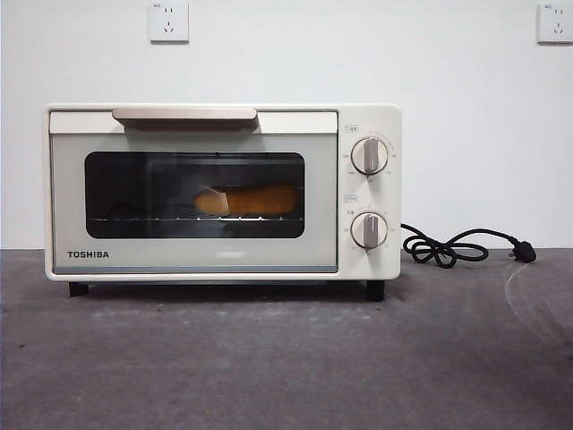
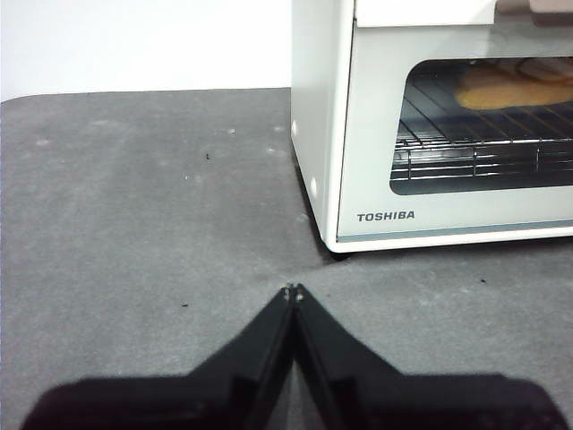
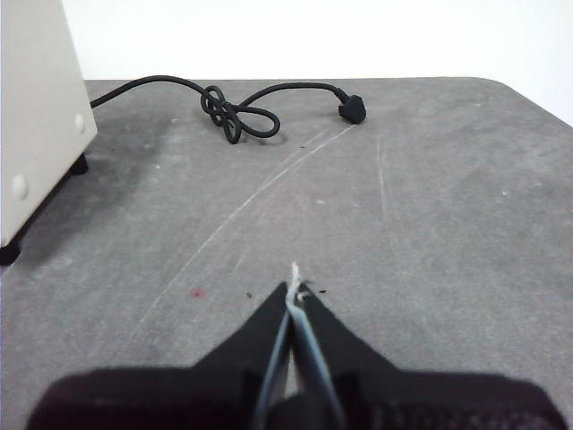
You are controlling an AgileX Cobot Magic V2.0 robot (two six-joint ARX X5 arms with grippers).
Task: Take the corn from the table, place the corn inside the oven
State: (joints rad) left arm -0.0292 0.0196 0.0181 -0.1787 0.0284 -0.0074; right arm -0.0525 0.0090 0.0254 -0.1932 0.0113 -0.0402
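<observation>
While the oven holds the corn, grey table meets white wall.

Cream-white oven, black TOSHIBA lettering low on the door, the window dark, nearly black glass. Behind it glows the corn, yellow-orange, paler and whitish at one end; a silvery wire rack runs in thin lines beneath. Two knobs, pale with grey bars. Feet black. The cord is black too, coiled on the worktop, which is dark grey, mottled, streaked with pale arcing scratches on one side and a tiny reddish spot. Wall white, with two white sockets. Both sets of jaws matte black, one with a whitish fleck at its tip.
</observation>
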